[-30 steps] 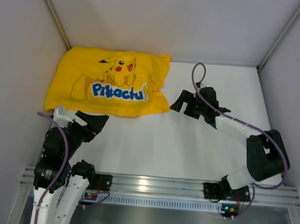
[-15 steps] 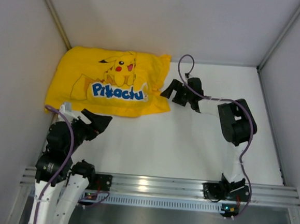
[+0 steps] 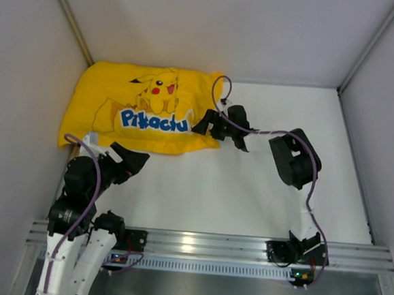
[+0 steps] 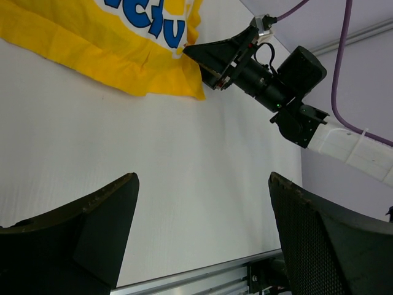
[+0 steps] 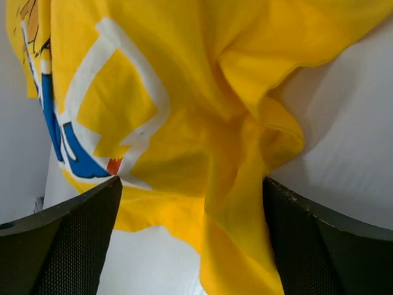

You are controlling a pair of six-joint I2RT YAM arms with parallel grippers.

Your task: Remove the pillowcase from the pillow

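The right gripper has slid left to the pillowcase edge, fingers spread astride its bunched fabric. The left gripper hangs spread. The pillow is covered from sight.

A robotics lab test cell; a white table boxed in by plain pale panel walls; a cabled left arm and right arm bolted to an aluminium rail.

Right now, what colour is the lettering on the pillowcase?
Pillowcase lettering: blue, outlined white; clearest in the top view.
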